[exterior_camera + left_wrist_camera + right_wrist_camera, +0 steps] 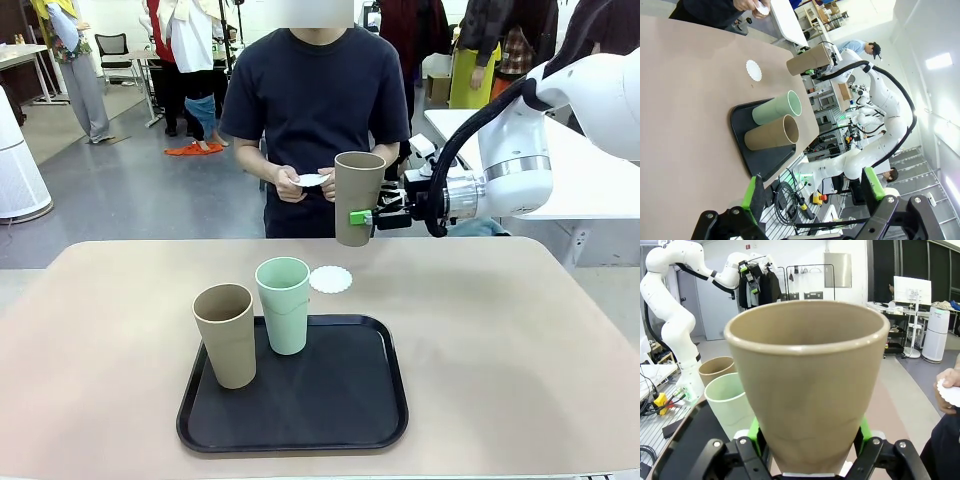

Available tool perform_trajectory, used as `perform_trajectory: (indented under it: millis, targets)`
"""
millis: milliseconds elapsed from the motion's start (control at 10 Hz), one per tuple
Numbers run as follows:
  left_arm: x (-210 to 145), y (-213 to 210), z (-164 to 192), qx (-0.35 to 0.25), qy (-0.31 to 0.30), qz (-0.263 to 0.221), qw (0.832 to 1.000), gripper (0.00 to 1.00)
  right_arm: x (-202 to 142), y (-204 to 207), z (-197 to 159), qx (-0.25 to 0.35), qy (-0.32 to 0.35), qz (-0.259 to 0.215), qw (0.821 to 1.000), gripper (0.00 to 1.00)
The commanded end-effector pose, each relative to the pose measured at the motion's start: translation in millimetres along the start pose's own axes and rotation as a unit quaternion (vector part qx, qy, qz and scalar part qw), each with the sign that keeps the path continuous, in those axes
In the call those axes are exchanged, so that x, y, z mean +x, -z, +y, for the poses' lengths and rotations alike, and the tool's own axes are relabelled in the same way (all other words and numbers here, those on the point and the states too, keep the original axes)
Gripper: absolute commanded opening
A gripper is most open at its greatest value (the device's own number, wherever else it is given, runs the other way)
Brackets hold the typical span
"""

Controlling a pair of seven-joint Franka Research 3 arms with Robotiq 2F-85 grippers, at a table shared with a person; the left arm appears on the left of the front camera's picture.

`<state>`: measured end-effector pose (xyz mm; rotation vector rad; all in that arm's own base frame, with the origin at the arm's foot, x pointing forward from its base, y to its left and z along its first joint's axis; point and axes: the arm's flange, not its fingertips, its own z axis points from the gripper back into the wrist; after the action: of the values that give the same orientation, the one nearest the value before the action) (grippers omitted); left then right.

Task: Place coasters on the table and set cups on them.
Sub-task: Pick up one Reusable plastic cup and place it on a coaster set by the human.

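The right pincer is clamped on a tan cup, its green pads pressing either side of the cup's lower wall, the fingers reaching in level from the right. The cup is upright, mouth up, and hangs clear of the tabletop over its far part. Just below it and slightly to its left in the front view, one scalloped white coaster lies flat on the tabletop with nothing on it; whether the cup hangs right over it or a little behind it cannot be told. Beyond the held cup a person stands at the far edge, both hands in front of the body holding a thin white disc, near the cup's rim but not touching it. Nearer the robot, a black tray sits on the tabletop just in front of the coaster. A mint-green cup stands upright at the tray's far left part, and a second tan cup stands just beside it on its left, close to the tray's left rim. The left pincer hangs well back from all this, off the tray's side of the tabletop, its fingers spread wide with nothing between them.
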<state>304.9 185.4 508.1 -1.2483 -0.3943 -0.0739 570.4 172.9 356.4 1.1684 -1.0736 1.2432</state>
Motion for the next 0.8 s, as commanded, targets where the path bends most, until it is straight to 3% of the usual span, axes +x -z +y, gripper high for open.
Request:
perform_trajectory:
  millis: [0, 300, 700]
  targets:
    - [-0.2, -1.5, -1.7, -0.007, 0.001, -0.004, 1.0, 1.0, 0.8, 13.8, -19.6, -0.009, 0.007, -0.005, 1.0, 0.82]
    - [-0.2, -1.5, -1.7, -0.007, 0.001, -0.004, 1.0, 1.0, -7.7, 39.2, -52.7, -0.017, 0.011, 0.012, 1.0, 0.82]
    - [-0.2, -1.5, -1.7, -0.007, 0.001, -0.004, 1.0, 1.0, -41.8, 59.2, -60.8, -0.022, 0.011, 0.037, 0.999, 0.82]
